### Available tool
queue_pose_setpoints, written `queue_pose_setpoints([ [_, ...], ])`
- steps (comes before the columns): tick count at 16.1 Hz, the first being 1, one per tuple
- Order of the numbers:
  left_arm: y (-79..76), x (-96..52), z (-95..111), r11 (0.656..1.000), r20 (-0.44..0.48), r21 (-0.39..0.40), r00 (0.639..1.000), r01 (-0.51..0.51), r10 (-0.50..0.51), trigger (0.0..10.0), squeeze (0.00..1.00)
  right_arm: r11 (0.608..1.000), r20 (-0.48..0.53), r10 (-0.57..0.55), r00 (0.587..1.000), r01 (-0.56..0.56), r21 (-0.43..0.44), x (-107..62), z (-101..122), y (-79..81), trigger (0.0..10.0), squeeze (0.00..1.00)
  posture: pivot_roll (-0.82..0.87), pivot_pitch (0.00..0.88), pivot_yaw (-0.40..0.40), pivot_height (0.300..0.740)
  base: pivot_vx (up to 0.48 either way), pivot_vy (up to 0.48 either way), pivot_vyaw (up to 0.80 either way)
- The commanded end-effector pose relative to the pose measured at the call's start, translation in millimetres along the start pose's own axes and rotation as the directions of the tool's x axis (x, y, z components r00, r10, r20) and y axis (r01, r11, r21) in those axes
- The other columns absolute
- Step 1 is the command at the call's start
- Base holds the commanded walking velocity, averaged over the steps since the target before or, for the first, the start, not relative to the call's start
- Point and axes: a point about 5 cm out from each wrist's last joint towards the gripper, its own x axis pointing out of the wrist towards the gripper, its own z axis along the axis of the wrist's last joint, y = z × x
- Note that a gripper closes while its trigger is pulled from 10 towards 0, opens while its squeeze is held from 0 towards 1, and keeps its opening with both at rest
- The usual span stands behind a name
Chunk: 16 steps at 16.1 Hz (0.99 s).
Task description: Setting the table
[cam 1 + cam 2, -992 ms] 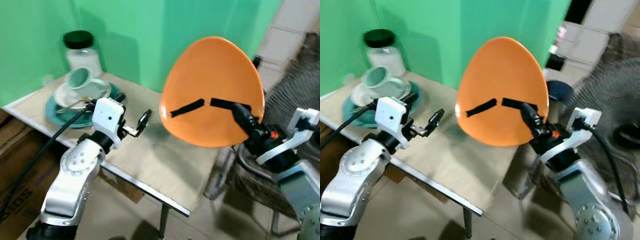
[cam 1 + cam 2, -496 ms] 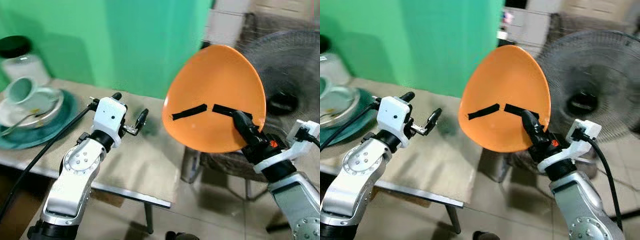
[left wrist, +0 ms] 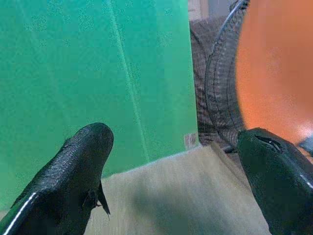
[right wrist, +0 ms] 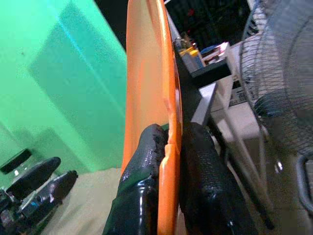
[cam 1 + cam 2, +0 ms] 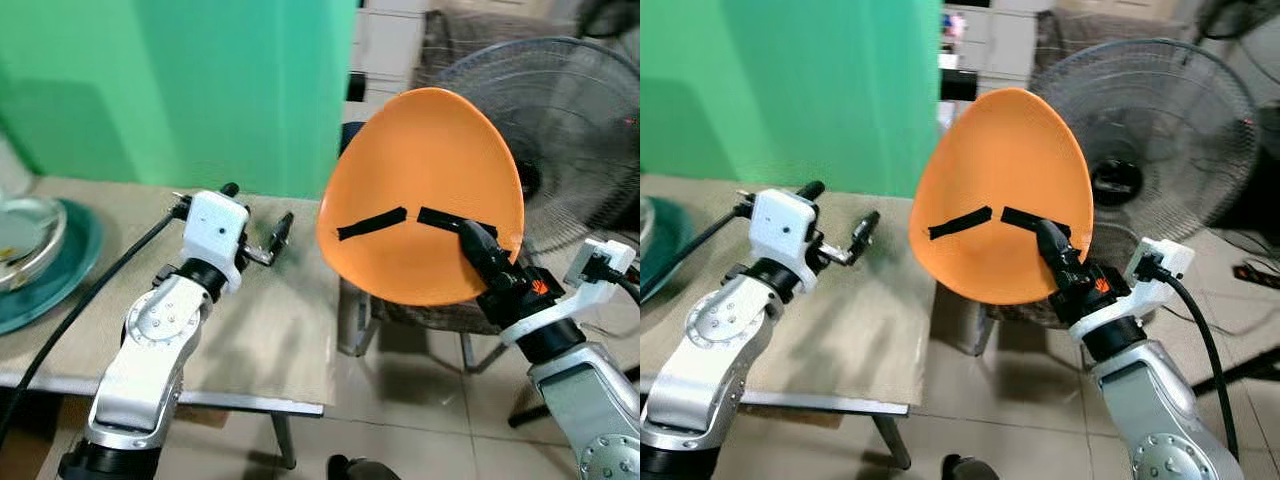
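The camera has swung right since a second ago: the jar and cup have left the frame and a fan [image 5: 560,130] now stands behind your right claw [image 5: 478,238]. That claw pinches the orange plate [image 5: 425,190] at its lower rim, one finger on each face, holding it beside the counter [image 5: 270,320], not over it. It looks stiff, light and smooth, so it may slip; grip the rim firmly. It stands nearly on edge, its long axis rising away from the claw. Your left claw [image 5: 255,235] hovers spread over the counter.
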Motion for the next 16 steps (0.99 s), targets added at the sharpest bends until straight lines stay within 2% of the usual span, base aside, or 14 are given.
queue_pose_setpoints([
  [1, 2.7, 0.0, 8, 1.000, 0.036, 0.003, 0.999, -0.017, 0.016, 10.0, 0.00, 1.000, 0.042, 0.018, 0.999, -0.017, -0.004, -0.7, 6, 3.1, 10.0, 0.00, 0.06, 0.000, -0.024, 0.740, 0.000, 0.000, -0.80],
  [3, 2.9, -0.9, 8, 1.000, 0.038, -0.001, 0.999, -0.021, 0.021, 10.0, 0.00, 1.000, 0.040, 0.013, 0.999, -0.013, -0.004, -0.8, 5, 1.8, 10.0, 0.00, 0.06, 0.000, -0.030, 0.740, 0.000, 0.000, -0.80],
  [7, 5.0, -0.4, 10, 0.999, 0.056, -0.016, 0.997, -0.043, 0.044, 10.0, 0.00, 1.000, 0.034, 0.012, 0.999, -0.012, -0.010, 1.7, 9, -3.7, 10.0, 0.00, 0.06, 0.000, -0.057, 0.740, 0.000, 0.000, 0.00],
  [10, 10.0, -4.9, 3, 0.998, 0.023, -0.008, 0.998, -0.063, 0.063, 10.0, 0.00, 1.000, 0.036, 0.017, 0.999, -0.016, -0.011, 4.8, 11, -3.5, 10.0, 0.00, 0.05, 0.000, -0.054, 0.740, 0.000, 0.000, 0.00],
  [13, 14.0, -5.4, 0, 0.997, 0.001, 0.003, 0.997, -0.071, 0.071, 10.0, 0.00, 1.000, 0.031, 0.016, 0.999, -0.015, -0.012, 3.8, 11, -3.3, 10.0, 0.00, 0.05, 0.000, -0.049, 0.740, 0.000, 0.000, -0.80],
  [16, 9.5, -3.1, -1, 0.999, 0.000, 0.004, 0.999, -0.050, 0.050, 10.0, 0.00, 1.000, 0.023, 0.016, 1.000, -0.016, -0.010, 3.9, 10, -2.9, 10.0, 0.00, 0.04, 0.000, -0.045, 0.740, 0.000, 0.000, 0.00],
])
